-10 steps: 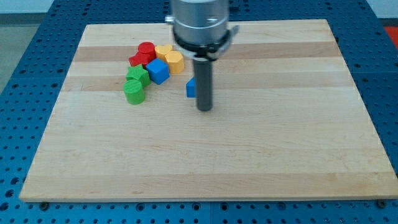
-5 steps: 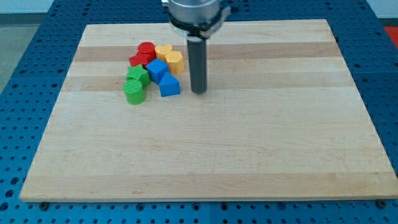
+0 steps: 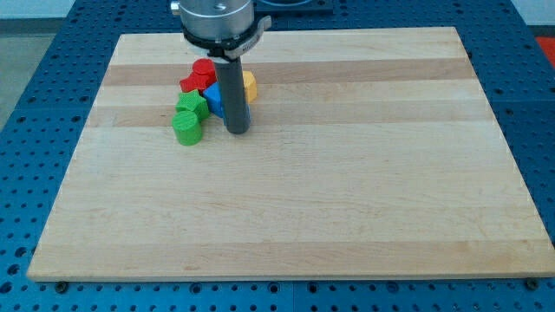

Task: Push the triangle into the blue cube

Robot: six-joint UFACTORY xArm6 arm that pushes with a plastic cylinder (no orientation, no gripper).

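My tip (image 3: 236, 131) rests on the board just below and right of the block cluster at the view's upper left. The rod covers most of the blue triangle; only a blue sliver (image 3: 247, 111) shows at the rod's right side. The blue cube (image 3: 212, 96) peeks out at the rod's left, close against where the triangle lies. Whether the two blue blocks touch is hidden by the rod.
The cluster also holds a red cylinder (image 3: 204, 69), a red block (image 3: 191, 83), a yellow block (image 3: 249, 85) partly behind the rod, a green block (image 3: 192, 105) and a green cylinder (image 3: 186, 128). The wooden board (image 3: 347, 191) lies on a blue perforated table.
My tip has moved left, from right of the triangle to in front of it. The blue triangle slid left toward the blue cube and is now mostly hidden behind the rod.
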